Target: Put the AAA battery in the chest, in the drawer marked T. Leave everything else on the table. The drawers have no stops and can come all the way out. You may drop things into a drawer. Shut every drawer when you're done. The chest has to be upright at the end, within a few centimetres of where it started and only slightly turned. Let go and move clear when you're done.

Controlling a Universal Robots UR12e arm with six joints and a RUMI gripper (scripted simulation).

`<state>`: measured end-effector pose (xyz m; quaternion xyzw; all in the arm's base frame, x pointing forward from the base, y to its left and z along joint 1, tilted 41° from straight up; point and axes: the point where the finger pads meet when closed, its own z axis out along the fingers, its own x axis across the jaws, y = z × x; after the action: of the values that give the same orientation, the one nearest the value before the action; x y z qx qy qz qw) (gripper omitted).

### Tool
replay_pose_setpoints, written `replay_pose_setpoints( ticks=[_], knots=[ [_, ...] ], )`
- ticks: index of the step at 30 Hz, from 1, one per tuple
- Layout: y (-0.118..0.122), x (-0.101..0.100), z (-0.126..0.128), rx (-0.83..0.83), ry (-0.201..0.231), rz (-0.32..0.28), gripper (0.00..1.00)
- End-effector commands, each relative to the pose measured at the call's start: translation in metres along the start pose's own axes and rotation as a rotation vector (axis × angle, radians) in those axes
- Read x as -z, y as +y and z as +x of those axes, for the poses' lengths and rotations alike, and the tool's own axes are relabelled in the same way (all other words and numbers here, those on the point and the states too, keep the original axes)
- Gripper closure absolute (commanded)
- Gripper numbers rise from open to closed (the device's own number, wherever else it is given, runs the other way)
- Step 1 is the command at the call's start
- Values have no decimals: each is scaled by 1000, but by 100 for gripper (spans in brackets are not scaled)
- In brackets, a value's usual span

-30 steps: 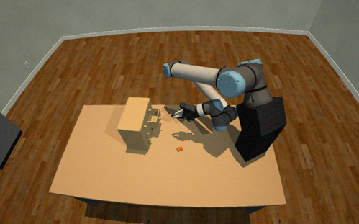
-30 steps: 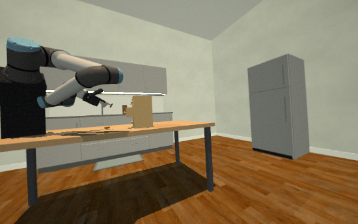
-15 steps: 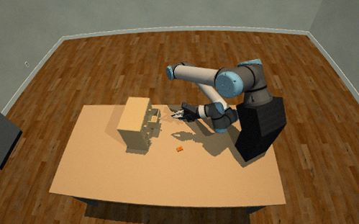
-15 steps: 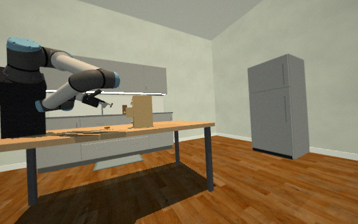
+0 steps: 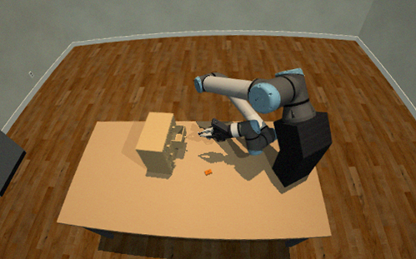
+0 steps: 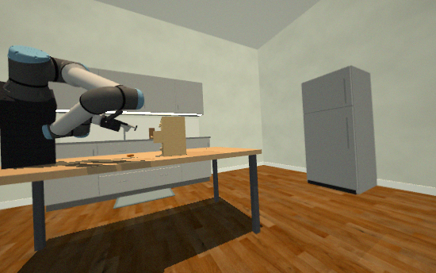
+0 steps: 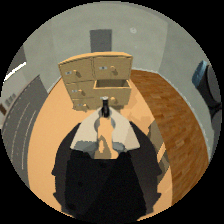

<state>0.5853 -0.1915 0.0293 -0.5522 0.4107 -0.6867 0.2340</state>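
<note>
The wooden chest (image 5: pixel 159 143) stands upright on the table, with one drawer (image 5: pixel 180 135) pulled out toward the arm. In the wrist view the open drawer (image 7: pixel 111 90) sits in the middle row on the right; I cannot read the drawer marks. My gripper (image 5: pixel 201 132) hovers above the table a short way in front of the open drawer, apart from the chest. It is shut on a small dark AAA battery (image 7: pixel 105 106) that sticks out from the fingertips. The gripper (image 6: pixel 132 128) and the chest (image 6: pixel 172 136) also show in the side view.
A small orange object (image 5: pixel 208 172) lies on the table in front of the chest, nearer the arm's base (image 5: pixel 301 147). A grey fridge (image 6: pixel 338 128) stands away from the table. Kitchen counters run along the wall behind the table.
</note>
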Motion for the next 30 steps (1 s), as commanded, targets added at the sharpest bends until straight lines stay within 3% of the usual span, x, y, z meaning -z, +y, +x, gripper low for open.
replay_pose_setpoints(
  ticks=[1,30],
  knots=[
    [-1,0,1,1,1,11,98],
    [-3,-3,0,2,-1,16,98]
  ],
)
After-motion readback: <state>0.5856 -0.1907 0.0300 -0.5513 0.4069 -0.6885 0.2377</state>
